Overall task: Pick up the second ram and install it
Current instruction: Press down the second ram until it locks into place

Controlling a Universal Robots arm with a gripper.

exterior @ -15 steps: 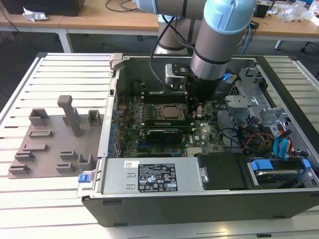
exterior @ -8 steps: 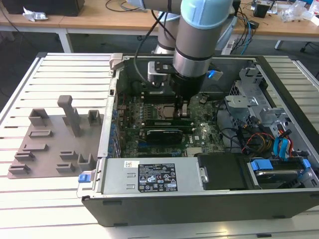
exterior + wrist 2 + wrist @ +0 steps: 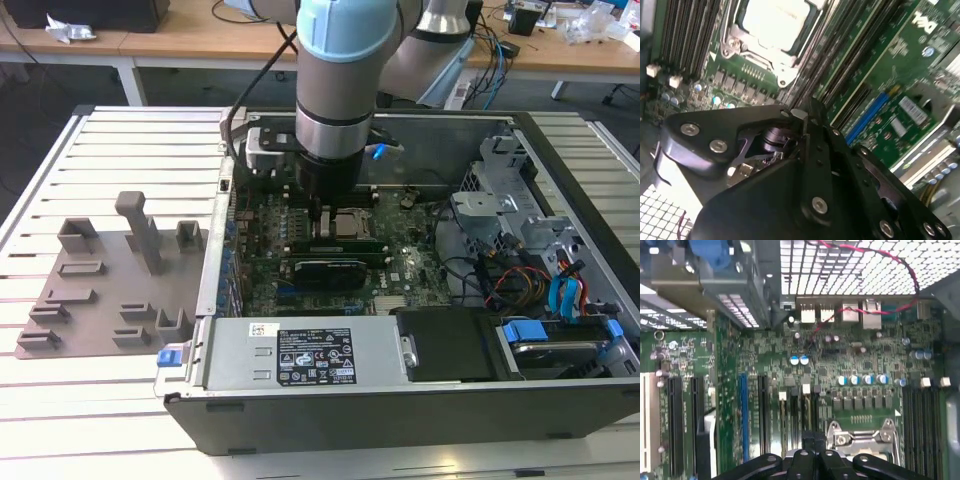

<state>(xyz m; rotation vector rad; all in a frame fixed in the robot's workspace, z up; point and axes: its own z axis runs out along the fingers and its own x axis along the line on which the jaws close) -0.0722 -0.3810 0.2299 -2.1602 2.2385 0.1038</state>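
Inside open computer case (image 3: 560, 400), jaws (image 3: 322, 222) low at memory slots, load unclear.

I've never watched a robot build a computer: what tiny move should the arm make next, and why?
Probably ease straight down, slowly. The gripper is low inside the open case, at the memory slots beside the processor socket. What it carries I cannot tell.

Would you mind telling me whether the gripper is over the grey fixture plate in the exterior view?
No, the gripper is down inside the open computer case, beside the processor socket, while the grey fixture plate lies off to the exterior view's left.
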